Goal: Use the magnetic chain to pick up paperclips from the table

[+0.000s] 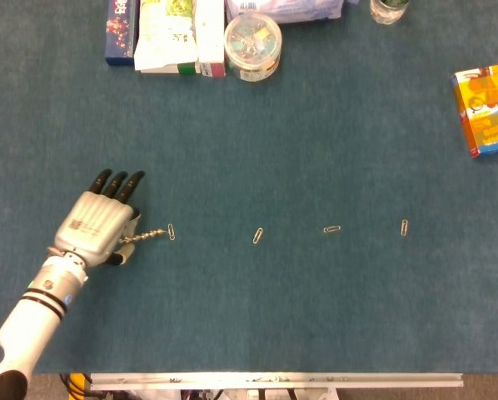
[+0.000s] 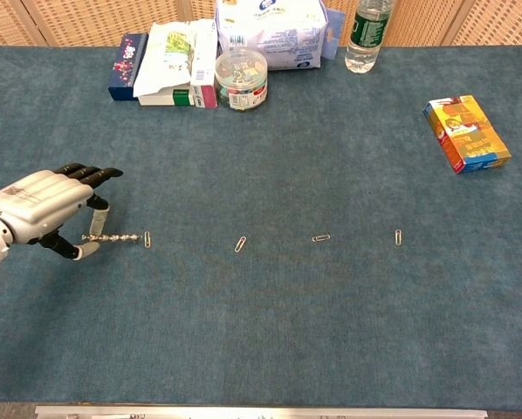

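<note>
chain tip (image 1: 161,232) at first paperclip (image 1: 171,231)

Dark blue box (image 2: 127,54), white-green cartons (image 2: 175,64), round clear tub (image 2: 241,78), white bag (image 2: 271,31), water bottle (image 2: 364,35) sitting along tabletop's far edge; orange box (image 2: 466,133) lying near right edge.

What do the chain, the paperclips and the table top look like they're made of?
Chain: probably metal, silvery and beaded with small glints. Paperclips, such as the nearest one: thin bent wire, pale and shiny, likely steel. Table top: apparently a teal fabric or felt-like covering, matte with a faintly mottled nap.
</note>
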`<state>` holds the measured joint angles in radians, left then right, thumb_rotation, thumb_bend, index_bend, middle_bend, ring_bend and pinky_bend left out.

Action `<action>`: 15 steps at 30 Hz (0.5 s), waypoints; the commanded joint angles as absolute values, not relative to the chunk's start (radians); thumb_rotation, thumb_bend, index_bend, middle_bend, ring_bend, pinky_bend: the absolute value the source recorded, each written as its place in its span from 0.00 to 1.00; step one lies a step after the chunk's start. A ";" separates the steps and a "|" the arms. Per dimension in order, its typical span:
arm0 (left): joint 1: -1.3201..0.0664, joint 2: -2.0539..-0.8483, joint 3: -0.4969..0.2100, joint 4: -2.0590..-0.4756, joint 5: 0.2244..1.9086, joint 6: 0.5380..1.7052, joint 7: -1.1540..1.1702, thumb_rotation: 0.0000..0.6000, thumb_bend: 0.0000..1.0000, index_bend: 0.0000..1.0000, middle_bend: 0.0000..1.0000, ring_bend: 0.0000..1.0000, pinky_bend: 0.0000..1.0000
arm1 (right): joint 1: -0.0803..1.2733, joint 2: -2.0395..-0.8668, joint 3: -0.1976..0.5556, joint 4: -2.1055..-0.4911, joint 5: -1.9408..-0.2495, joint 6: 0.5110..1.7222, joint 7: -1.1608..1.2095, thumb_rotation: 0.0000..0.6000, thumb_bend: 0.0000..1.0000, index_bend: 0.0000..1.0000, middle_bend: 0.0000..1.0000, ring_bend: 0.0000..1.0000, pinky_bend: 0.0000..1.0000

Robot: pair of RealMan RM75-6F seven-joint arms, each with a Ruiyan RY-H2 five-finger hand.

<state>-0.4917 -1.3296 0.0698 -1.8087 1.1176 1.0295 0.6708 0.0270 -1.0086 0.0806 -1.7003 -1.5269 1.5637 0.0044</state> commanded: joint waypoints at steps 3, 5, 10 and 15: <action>-0.508 -1.351 0.059 -1.812 1.104 1.025 0.681 1.00 0.33 0.61 0.00 0.00 0.03 | 0.026 -1.006 0.080 -1.701 -1.530 1.566 0.010 1.00 0.11 0.18 0.16 0.11 0.16; -0.512 -1.354 0.058 -1.815 1.101 1.024 0.682 1.00 0.33 0.61 0.00 0.00 0.03 | 0.026 -1.005 0.079 -1.701 -1.532 1.566 0.011 1.00 0.11 0.18 0.16 0.11 0.16; -0.520 -1.361 0.058 -1.825 1.095 1.028 0.688 1.00 0.33 0.61 0.00 0.00 0.03 | 0.026 -1.005 0.078 -1.702 -1.537 1.567 0.012 1.00 0.11 0.18 0.16 0.11 0.16; -0.526 -1.346 0.041 -1.861 1.099 1.052 0.682 1.00 0.33 0.61 0.00 0.00 0.03 | 0.025 -1.004 0.077 -1.704 -1.541 1.571 0.013 1.00 0.11 0.18 0.16 0.11 0.16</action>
<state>-0.5238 -1.3523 0.0475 -1.8499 1.0974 1.0449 0.6844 0.0249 -1.0037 0.0773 -1.7041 -1.5410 1.5706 0.0132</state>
